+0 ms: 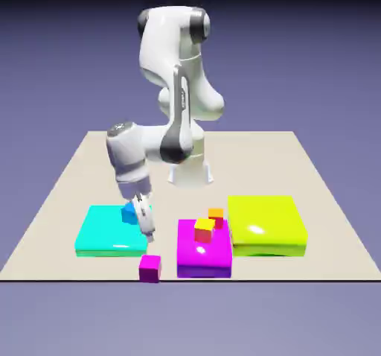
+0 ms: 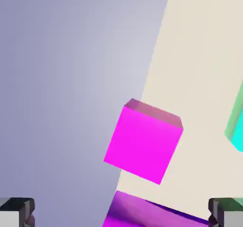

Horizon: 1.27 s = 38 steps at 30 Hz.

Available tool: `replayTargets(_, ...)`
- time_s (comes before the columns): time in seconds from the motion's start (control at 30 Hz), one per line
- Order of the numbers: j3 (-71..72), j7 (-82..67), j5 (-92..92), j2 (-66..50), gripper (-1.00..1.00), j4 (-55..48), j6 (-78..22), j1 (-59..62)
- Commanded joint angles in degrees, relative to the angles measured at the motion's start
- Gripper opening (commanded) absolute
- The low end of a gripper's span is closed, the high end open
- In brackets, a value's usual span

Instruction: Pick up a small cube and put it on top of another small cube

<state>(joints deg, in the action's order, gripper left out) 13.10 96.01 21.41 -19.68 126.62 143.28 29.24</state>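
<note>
One pincer (image 2: 121,212), spread wide and holding nothing, hangs above one magenta cube (image 2: 144,143) at the table's near edge. The cube sits askew in the hand view; equal-sided, it shows no long axis. Beyond are three slabs, cyan (image 1: 111,231), purple (image 1: 204,258) and yellow-green (image 1: 266,224).

No readable text; no legible signs.

A magenta cube (image 2: 144,144) sits near the table's (image 2: 194,50) edge.
</note>
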Motion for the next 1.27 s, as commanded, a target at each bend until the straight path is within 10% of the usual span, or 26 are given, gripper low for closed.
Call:
replayTargets(0.0,0.5,2.1,0.9,-2.1,0.00,-1.4,-1.2,1.2)
replayTargets(0.27,2.1,4.7,3.4,-14.7,0.00,-5.0,4.4,1.8)
replayTargets(0.3,2.1,4.7,3.4,-14.7,-1.00,-5.0,4.4,1.8)
replayTargets(0.93,11.0,9.1,6.9,21.8,-1.00,9.7,-17.0,-1.2)
replayTargets(1.13,12.3,8.2,7.9,14.0,-1.00,12.6,-5.9,-3.4)
replayTargets(1.17,12.3,8.2,7.9,14.0,1.00,12.6,-5.9,-3.4)
replayTargets(1.23,12.0,8.4,7.7,15.7,1.00,11.9,-8.4,-2.9)
